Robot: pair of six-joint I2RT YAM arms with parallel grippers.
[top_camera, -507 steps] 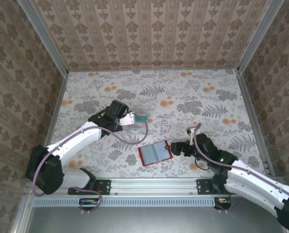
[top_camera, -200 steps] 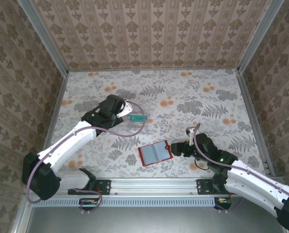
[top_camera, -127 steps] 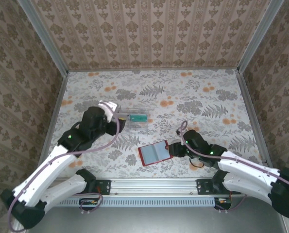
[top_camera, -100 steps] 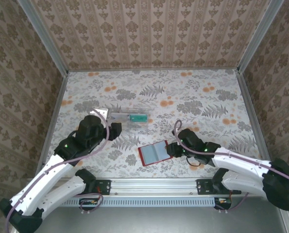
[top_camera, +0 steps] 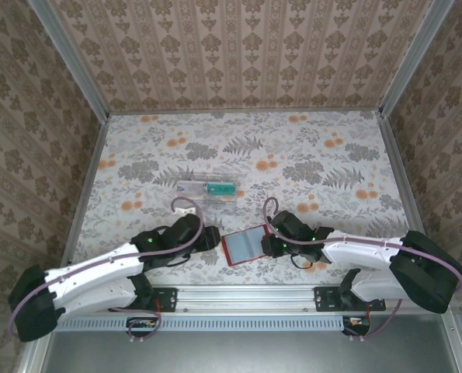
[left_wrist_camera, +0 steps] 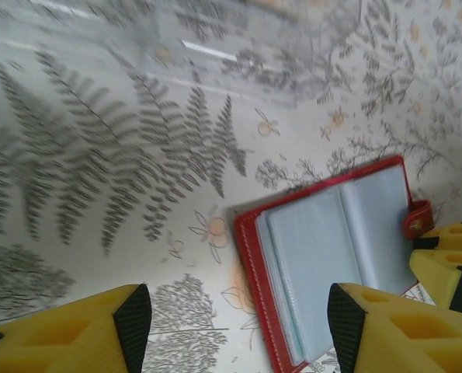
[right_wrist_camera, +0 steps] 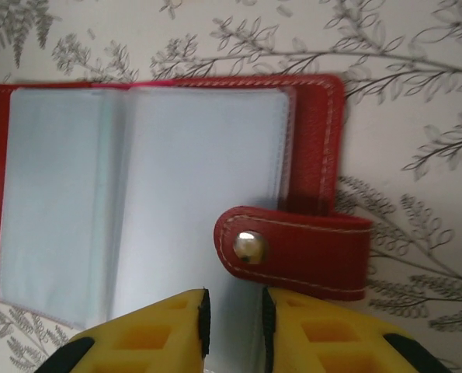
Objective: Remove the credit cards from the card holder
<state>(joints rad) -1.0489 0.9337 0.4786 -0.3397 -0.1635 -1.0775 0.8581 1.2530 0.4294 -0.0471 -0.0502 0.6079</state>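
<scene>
While right jaws pinch the one open card holder [top_camera: 244,245], left jaws gape; two cards lie in one tray [top_camera: 190,186]

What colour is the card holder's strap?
The strap is red, with a silver snap; clearest in right wrist view.

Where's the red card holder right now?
In the top view, the card holder lies open at centre front, between the left gripper and the right gripper.

I work in a small test box, like a lab. Papered walls [top_camera: 238,54] stand at 9, 12 and 3 o'clock around my flowery table [top_camera: 308,148]; a metal rail [top_camera: 246,295] at 6 holds my two arms [top_camera: 99,268].
</scene>
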